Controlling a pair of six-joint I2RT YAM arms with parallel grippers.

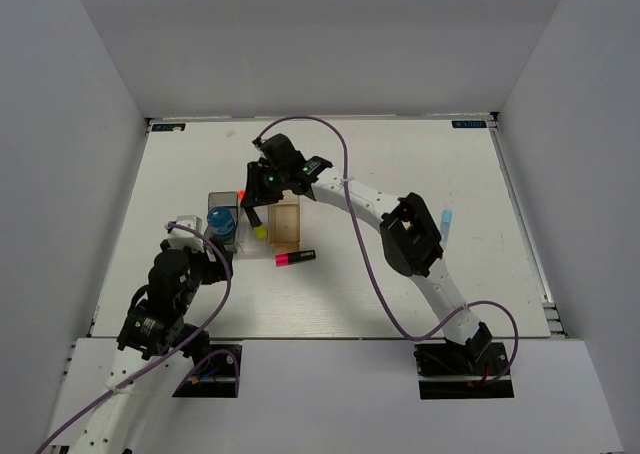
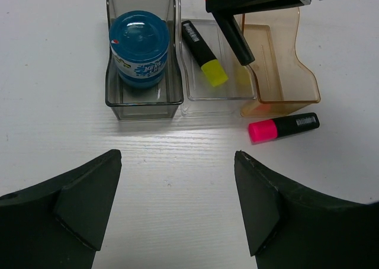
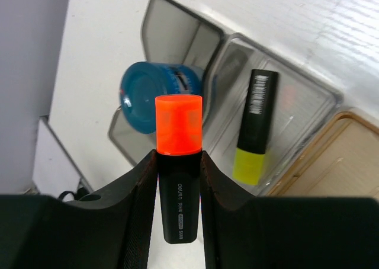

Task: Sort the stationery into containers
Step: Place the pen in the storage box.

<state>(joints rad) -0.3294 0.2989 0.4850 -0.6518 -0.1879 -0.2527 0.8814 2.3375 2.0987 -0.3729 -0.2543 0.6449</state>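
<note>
Three joined bins stand left of centre: dark grey [image 1: 215,202], clear [image 1: 250,236] and tan [image 1: 286,224]. A blue round tub [image 1: 222,220] sits in the dark grey bin [image 2: 113,94]. A yellow-capped highlighter [image 2: 204,53] lies in the clear bin [image 2: 222,93]. The tan bin [image 2: 284,73] shows nothing inside. A pink-capped highlighter [image 2: 283,127] lies on the table in front of the tan bin. My right gripper [image 3: 177,157] is shut on an orange-capped highlighter [image 3: 177,162], held above the clear bin [image 3: 296,85] near the tub [image 3: 139,94]. My left gripper [image 2: 177,204] is open and empty, on the near side of the bins.
A small pale stick with a light blue tip [image 1: 447,217] lies on the right of the white table, beside the right arm. Grey walls close in the table at the back and sides. The right arm and its purple cable [image 1: 345,189] arch over the middle.
</note>
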